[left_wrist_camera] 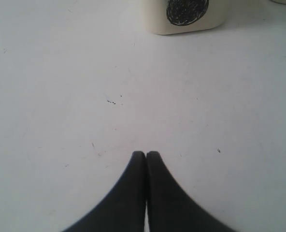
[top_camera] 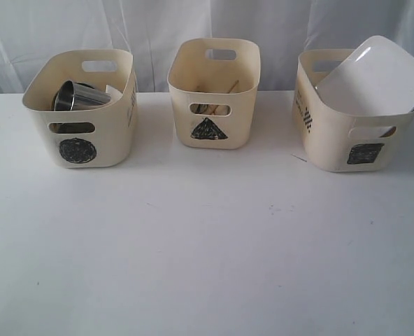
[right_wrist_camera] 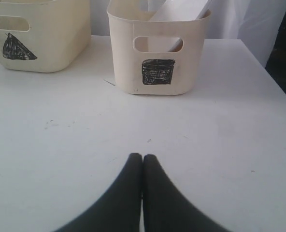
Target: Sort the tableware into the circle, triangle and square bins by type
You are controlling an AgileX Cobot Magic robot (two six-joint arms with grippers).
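White plate (top_camera: 373, 80) leans tilted in the square bin (top_camera: 329, 133), edge above the rim. Steel mug (top_camera: 77, 98) sits in the circle bin (top_camera: 109, 133). Triangle bin (top_camera: 214, 87) holds something thin (chopsticks, I think, too dim to confirm). I see nothing loose on the worktop (top_camera: 207, 245). Left hand (left_wrist_camera: 146, 153) and right hand (right_wrist_camera: 142, 155) are each pressed together, empty, well above the worktop. My read: sorting's done, only check and park left. I'd lift both hands straight up, clear of the bins, and avoid nudging that plate.
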